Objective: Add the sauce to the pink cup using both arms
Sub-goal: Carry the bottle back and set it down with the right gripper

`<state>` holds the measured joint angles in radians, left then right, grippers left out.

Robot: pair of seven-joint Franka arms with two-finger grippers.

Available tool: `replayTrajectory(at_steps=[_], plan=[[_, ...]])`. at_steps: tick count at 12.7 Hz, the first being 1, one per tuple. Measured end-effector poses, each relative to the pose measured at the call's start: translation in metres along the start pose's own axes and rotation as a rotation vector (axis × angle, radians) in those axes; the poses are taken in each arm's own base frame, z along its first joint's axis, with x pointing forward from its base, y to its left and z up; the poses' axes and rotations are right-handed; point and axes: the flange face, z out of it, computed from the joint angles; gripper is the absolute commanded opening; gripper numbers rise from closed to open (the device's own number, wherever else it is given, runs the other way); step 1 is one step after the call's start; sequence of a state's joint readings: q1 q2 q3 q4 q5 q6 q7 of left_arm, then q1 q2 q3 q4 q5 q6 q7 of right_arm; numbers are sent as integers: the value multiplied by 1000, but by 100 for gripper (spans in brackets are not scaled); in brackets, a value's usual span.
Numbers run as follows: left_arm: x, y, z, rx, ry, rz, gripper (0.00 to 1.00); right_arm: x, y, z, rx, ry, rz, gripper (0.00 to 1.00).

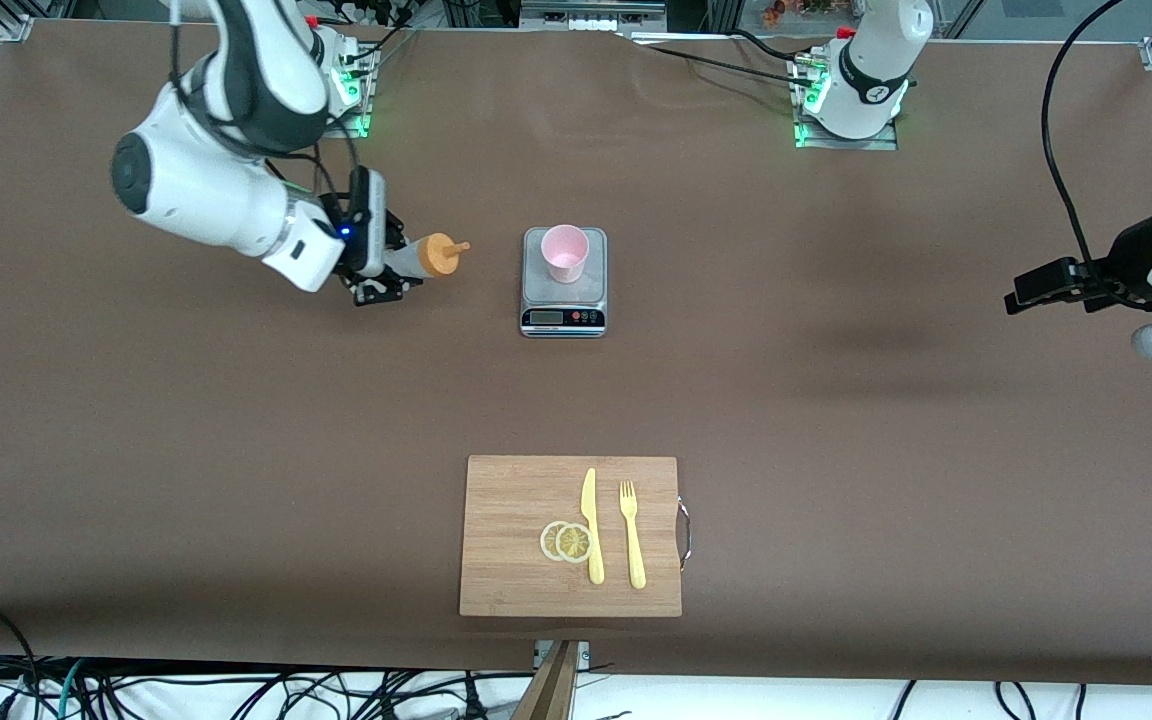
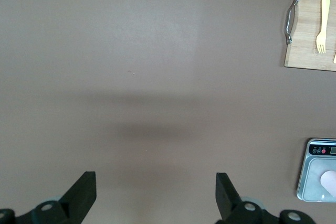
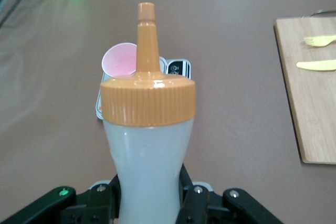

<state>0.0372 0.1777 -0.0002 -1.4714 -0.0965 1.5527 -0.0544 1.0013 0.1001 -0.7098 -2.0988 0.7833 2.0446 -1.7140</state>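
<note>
The brown worktop [image 1: 836, 420] carries a wooden cutting board [image 1: 516, 560] nearer the camera. The pale pink plastic cup [image 1: 565, 252] stands on a small steel kitchen scale [image 1: 563, 300]. The right end effector [image 1: 381, 270] grips the translucent squeeze bottle with orange nozzle [image 1: 433, 254], tipped toward the cup: carrying is in hand; next, set the bottle upright on the worktop. The left end effector [image 2: 156, 198] waits, spread wide.

Pink cup [image 1: 565, 252] on scale [image 1: 563, 300], cutting board [image 1: 516, 560] nearer the camera, sauce [image 1: 433, 255] beside.
</note>
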Motion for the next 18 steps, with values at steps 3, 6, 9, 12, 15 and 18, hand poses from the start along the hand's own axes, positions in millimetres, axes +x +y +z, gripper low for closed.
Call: replayTrajectory(at_steps=[3, 6, 9, 12, 15, 18], plan=[[0, 0, 0, 0, 0, 0, 100, -49, 12, -2, 21, 126, -19, 18], [0, 0, 0, 0, 0, 0, 100, -101, 19, 2, 49, 269, -32, 18], [0, 0, 0, 0, 1, 0, 100, -161, 23, 13, 70, 400, -56, 18], [0, 0, 0, 0, 1, 1, 100, -208, 27, 31, 75, 512, -82, 18], [0, 0, 0, 0, 1, 1, 100, -246, 29, 61, 89, 610, -121, 18], [0, 0, 0, 0, 1, 1, 100, -285, 30, 87, 84, 663, -167, 18]])
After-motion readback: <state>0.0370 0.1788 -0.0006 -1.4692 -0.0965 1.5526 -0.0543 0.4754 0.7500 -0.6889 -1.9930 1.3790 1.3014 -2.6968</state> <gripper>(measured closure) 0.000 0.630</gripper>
